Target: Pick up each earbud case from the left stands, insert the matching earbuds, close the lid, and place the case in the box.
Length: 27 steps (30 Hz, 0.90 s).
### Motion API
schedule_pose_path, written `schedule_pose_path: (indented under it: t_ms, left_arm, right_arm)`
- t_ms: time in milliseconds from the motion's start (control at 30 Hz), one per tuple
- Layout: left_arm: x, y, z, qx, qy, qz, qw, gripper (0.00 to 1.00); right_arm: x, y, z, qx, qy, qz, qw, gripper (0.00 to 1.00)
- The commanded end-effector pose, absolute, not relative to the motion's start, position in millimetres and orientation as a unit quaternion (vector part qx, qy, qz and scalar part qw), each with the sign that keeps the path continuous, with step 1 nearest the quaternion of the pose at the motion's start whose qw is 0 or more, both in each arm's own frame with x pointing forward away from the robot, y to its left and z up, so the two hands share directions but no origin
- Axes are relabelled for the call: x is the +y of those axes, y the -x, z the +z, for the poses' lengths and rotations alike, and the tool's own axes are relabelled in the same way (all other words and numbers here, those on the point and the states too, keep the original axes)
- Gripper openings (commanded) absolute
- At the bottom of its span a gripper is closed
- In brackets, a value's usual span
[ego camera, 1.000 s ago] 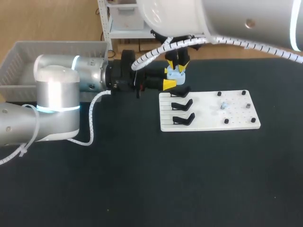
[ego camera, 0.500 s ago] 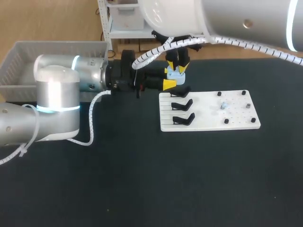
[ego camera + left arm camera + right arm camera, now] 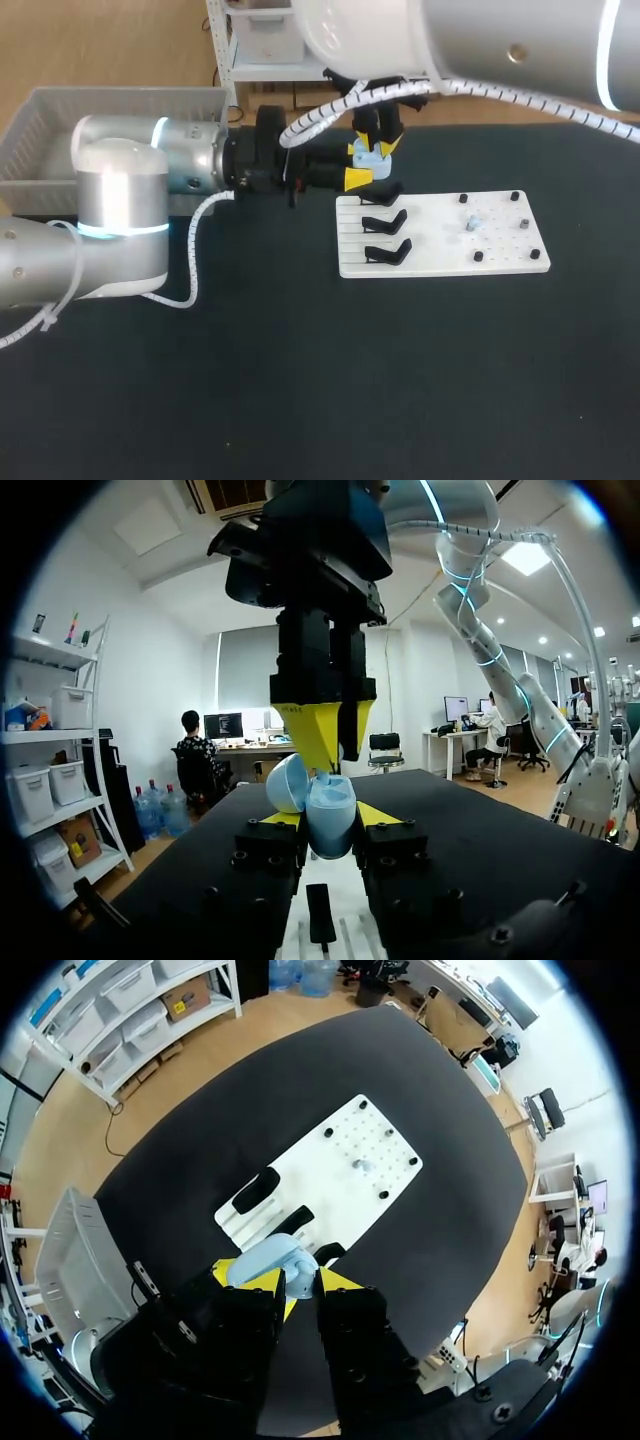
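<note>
- The left hand [image 3: 358,164] comes in from the frame's left and sits just off the upper-left corner of the white board [image 3: 440,250]. It is clamped on the light-blue earbud case [image 3: 372,156].
- In the left wrist view, its 2 yellow tips [image 3: 375,813] press the case [image 3: 330,820] from both sides, and the lid [image 3: 287,783] is tipped open.
- The right hand [image 3: 378,140] comes down from the upper right, directly over the case and touching or nearly touching it. It is mostly closed.
- In the right wrist view, the case [image 3: 275,1258] lies just ahead of the right hand [image 3: 290,1280], with the board beyond it.
- 3 black stands [image 3: 385,221] line the board's left edge. The topmost stand is directly below the held case in the frame, with little room between them.
- A small pale earbud [image 3: 474,223] rests near the board's middle right, well apart from the stands.
- The grey box [image 3: 40,130] stands at the upper left, behind the left arm and well away from the case.
- A broad stretch of dark surface [image 3: 300,380] runs from the board's lower edge to the bottom of the frame and out to the right.
</note>
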<state>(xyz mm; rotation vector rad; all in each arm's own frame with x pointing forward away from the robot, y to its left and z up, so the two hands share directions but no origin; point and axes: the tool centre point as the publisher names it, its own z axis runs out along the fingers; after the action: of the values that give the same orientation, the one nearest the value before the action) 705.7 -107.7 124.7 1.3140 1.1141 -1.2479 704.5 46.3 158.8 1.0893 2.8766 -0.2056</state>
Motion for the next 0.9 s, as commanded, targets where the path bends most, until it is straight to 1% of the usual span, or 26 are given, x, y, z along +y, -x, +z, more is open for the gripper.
schedule_pose_path:
  t_ms: [33, 67, 100, 133, 167, 200, 233, 267, 300, 433, 533, 700, 800, 900]
  left_arm:
    - [-107.5, -704.1, 124.0, 0.458, -0.539, -0.511, 0.489, 0.00]
    - [-107.5, -704.1, 124.0, 0.458, -0.539, -0.511, 0.489, 0.00]
    - [-107.5, -704.1, 124.0, 0.458, -0.539, -0.511, 0.489, 0.00]
    - [-107.5, -704.1, 124.0, 0.458, -0.539, -0.511, 0.489, 0.00]
    - [-107.5, -704.1, 124.0, 0.458, -0.539, -0.511, 0.489, 0.00]
    - [-107.5, -704.1, 124.0, 0.458, -0.539, -0.511, 0.489, 0.00]
    - [-107.5, -704.1, 124.0, 0.458, -0.539, -0.511, 0.489, 0.00]
    - [-107.5, -704.1, 124.0, 0.458, -0.539, -0.511, 0.489, 0.00]
    - [-107.5, -704.1, 124.0, 0.458, -0.539, -0.511, 0.489, 0.00]
    - [-107.5, -704.1, 124.0, 0.458, -0.539, -0.511, 0.489, 0.00]
    - [-107.5, -704.1, 124.0, 0.458, -0.539, -0.511, 0.489, 0.00]
    - [-107.5, -704.1, 124.0, 0.458, -0.539, -0.511, 0.489, 0.00]
    - [-107.5, -704.1, 124.0, 0.458, -0.539, -0.511, 0.489, 0.00]
    - [-107.5, -704.1, 124.0, 0.458, -0.539, -0.511, 0.489, 0.00]
  right_arm:
    - [47.1, -706.7, 156.8, 0.933, -0.353, -0.065, 0.029, 0.15]
    - [47.4, -706.6, 156.8, 0.933, -0.352, -0.063, 0.029, 0.40]
    - [48.0, -705.8, 157.8, 0.934, -0.352, -0.058, 0.030, 0.63]
    - [47.8, -704.9, 159.2, 0.934, -0.351, -0.056, 0.032, 0.83]
    - [47.3, -702.8, 161.6, 0.935, -0.350, -0.050, 0.036, 0.88]
    - [46.9, -699.8, 164.5, 0.935, -0.349, -0.046, 0.037, 0.85]
    - [45.8, -696.2, 167.6, 0.936, -0.347, -0.042, 0.040, 0.68]
    - [44.1, -691.7, 170.6, 0.938, -0.343, -0.035, 0.040, 0.49]
    - [42.6, -686.5, 173.9, 0.942, -0.333, -0.029, 0.042, 0.47]
    - [29.4, -667.4, 183.2, 0.952, -0.300, 0.000, 0.057, 0.46]
    - [9.9, -659.3, 185.3, 0.958, -0.273, 0.038, 0.083, 0.46]
    - [-24.8, -654.6, 176.9, 0.959, -0.247, 0.052, 0.126, 0.43]
    - [-44.1, -656.6, 168.5, 0.957, -0.248, 0.046, 0.143, 0.47]
    - [-55.7, -658.1, 161.3, 0.956, -0.248, 0.046, 0.149, 0.46]
